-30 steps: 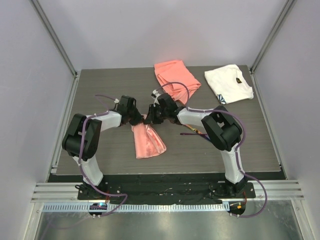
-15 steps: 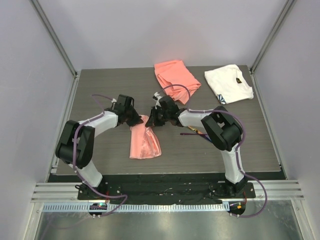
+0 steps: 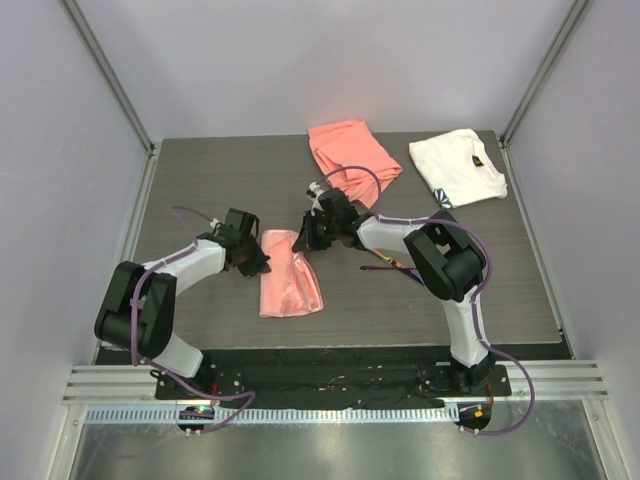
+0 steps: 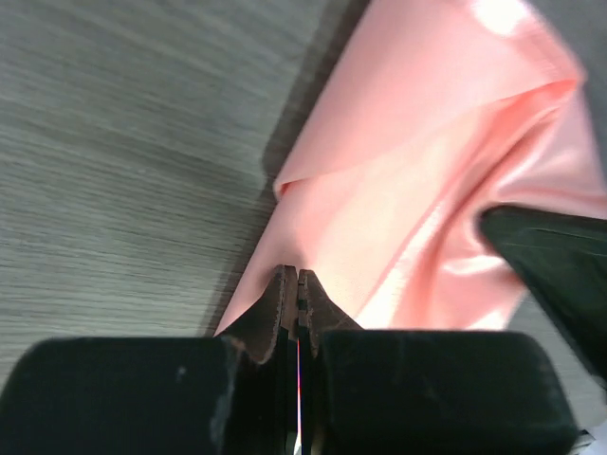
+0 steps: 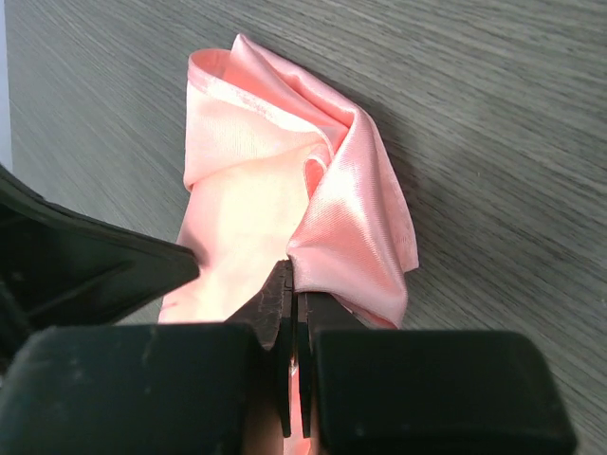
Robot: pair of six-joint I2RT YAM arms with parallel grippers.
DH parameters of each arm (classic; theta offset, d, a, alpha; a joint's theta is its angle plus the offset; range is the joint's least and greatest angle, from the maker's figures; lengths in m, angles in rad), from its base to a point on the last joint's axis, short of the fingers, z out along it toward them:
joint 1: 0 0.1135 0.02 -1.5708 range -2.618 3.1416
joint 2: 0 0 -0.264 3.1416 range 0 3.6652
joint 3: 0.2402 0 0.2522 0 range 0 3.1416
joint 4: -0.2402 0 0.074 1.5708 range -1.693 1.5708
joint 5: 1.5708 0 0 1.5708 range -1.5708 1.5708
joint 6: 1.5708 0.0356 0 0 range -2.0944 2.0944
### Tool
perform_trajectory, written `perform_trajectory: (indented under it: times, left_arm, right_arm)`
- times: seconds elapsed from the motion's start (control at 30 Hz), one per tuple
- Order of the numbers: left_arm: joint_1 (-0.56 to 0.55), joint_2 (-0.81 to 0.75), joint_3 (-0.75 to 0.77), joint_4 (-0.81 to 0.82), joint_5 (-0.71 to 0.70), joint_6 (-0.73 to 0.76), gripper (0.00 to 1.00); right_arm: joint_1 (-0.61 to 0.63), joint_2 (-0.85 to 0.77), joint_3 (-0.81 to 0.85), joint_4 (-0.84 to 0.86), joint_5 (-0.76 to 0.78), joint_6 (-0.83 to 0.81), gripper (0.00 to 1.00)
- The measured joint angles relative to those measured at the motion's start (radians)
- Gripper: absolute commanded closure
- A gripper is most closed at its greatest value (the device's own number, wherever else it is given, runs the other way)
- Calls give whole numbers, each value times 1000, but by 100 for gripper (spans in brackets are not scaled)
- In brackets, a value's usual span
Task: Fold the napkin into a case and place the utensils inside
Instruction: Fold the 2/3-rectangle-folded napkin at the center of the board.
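Setup: two arms on grey wood-grain table [image 3: 200, 180]; both reach in to the same cloth at mid-table.
Napkin [image 3: 288, 285]: glossy pale pink, lying on table centre-left, between the two claws. Rough oblong in top view, longer toward the near edge, bunched and rumpled at far end. Not a neat pocket at this pt.
Napkin, far end: right wrist view shows a rolled, puffy fold [image 5: 351, 209] w/ layers curling over each other.
Napkin, left side: left wrist view shows a flat sheet w/ one flap folded over [image 4: 417, 123], strong sheen.
L claw [image 3: 258, 264]: at napkin's left edge, far half. Jaws pressed together, no gap seen. Tips [image 4: 291, 277] sit on the cloth edge and no creases run into them, so it doesn't look pinched on the napkin.
R claw [image 3: 301, 240]: at napkin's far right corner. Jaws closed tight, tips [image 5: 292, 270] nipping a fold of napkin. The fold rises straight out of the tips.
Claws rel. to each other: near, apart, cloth spanning between. Each wrist view shows the other's dark finger at frame edge.
Utensils [image 3: 384, 266]: thin dark pieces on table, right of napkin, partly hidden under R arm. Apart from napkin. Can't tell fork from the other.
Coral cloth [image 3: 352, 158]: crumpled, far centre of table.
White cloth [image 3: 457, 167]: far right, small dark mark on it.
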Motion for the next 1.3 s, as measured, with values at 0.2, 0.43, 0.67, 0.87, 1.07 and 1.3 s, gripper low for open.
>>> perform_trajectory:
  times: [0.2, 0.43, 0.67, 0.87, 1.07, 1.3]
  left_arm:
    - [-19, 37, -40, 89, 21, -47, 100]
    - [-72, 39, -85, 213, 39, -116, 100]
    - [-78, 45, -97, 251, 52, -149, 100]
    - [-80, 46, -97, 256, 53, -150, 100]
    - [-80, 34, -129, 304, 57, -150, 100]
    - [-80, 4, -178, 357, 65, -145, 100]
  right_arm:
    - [2, 0, 27, -31, 14, 1, 94]
    - [11, 0, 74, -86, 42, 3, 87]
    - [35, 3, 117, -152, 80, 7, 74]
    - [55, 4, 94, -133, 71, 53, 67]
    - [53, 14, 49, -35, 20, 164, 60]
    - [50, 20, -76, 165, -21, 322, 49]
